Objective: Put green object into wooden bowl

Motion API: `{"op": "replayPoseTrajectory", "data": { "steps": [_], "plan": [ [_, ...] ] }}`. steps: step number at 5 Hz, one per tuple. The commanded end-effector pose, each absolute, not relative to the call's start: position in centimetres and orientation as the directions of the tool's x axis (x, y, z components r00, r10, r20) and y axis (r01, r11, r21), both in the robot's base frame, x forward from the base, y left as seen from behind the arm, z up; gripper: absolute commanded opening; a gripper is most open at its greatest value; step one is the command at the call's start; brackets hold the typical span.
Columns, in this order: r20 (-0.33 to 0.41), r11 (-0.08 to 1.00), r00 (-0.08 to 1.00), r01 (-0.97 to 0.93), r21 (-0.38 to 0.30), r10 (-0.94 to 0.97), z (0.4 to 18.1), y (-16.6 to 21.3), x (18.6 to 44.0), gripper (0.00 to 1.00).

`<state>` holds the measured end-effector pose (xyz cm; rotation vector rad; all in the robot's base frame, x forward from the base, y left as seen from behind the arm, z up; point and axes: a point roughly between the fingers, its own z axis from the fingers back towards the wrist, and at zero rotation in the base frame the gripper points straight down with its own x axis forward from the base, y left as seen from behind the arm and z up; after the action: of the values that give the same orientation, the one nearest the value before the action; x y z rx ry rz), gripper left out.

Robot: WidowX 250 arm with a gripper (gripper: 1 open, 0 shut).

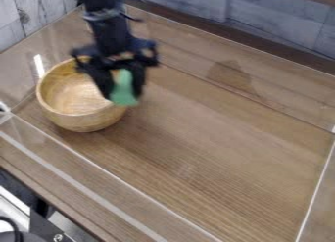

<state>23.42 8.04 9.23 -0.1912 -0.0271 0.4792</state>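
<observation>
Hand [120,86] clamped on green object [121,88], held above right rim of wooden bowl [69,94].

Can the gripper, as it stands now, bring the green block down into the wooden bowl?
Probably yes. The gripper, shut on the green block, hangs at the wooden bowl's right rim; the hollow looks empty and nothing stands between them.

Wooden table [222,138], grey plank wall [262,16]
</observation>
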Motion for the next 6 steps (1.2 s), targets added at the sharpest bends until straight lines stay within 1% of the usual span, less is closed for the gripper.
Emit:
{"op": "replayPoseTrajectory", "data": {
  "steps": [1,2,3,6],
  "plan": [
    [0.041,0.892,0.905,-0.409,-0.193,0.424,11.4,11.1,22.4,0.00],
    [0.037,0.890,0.904,-0.411,-0.197,0.426,10.5,12.9,21.8,0.00],
    [0.031,0.892,0.907,-0.407,-0.199,0.420,9.3,14.0,22.2,0.00],
    [0.018,0.923,0.941,-0.326,-0.204,0.337,9.0,13.5,23.1,0.00]
  ]
}}
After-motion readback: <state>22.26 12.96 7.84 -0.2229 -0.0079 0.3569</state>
